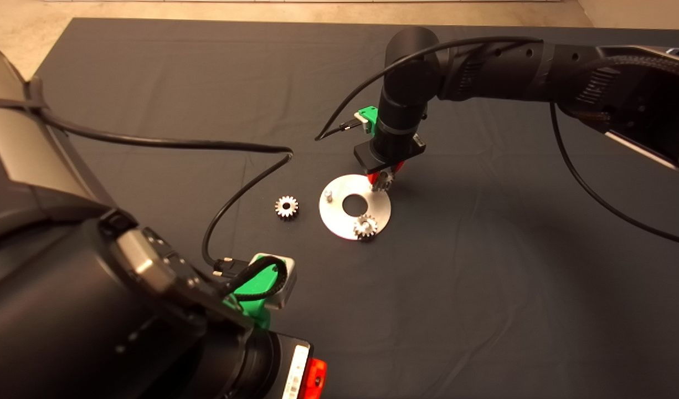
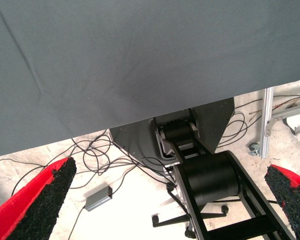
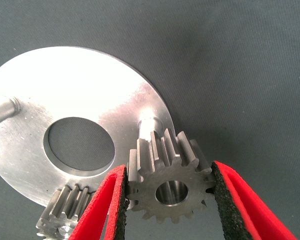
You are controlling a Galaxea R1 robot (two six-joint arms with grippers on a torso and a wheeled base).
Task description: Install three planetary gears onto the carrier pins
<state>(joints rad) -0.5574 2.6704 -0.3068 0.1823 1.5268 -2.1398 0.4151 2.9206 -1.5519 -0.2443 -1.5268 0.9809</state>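
Note:
The silver disc (image 1: 339,219) lies at mid-mat with its carrier pins upright. One planetary gear (image 1: 365,226) sits on the near pin. The left pin (image 1: 328,195) is bare. My right gripper (image 1: 382,178) hangs over the disc's far right rim, shut on a second gear (image 3: 170,185), held level just short of the third pin (image 3: 149,122). The seated gear (image 3: 65,212) and the disc (image 3: 90,85) also show in the right wrist view. A third gear (image 1: 286,206) lies flat on the mat left of the disc. My left gripper (image 2: 168,169) is parked at the lower left, open.
The left arm's cable (image 1: 245,183) loops over the mat close to the loose gear. The left wrist view shows the mat's edge (image 2: 140,120), the floor with cables and the robot's base (image 2: 210,175).

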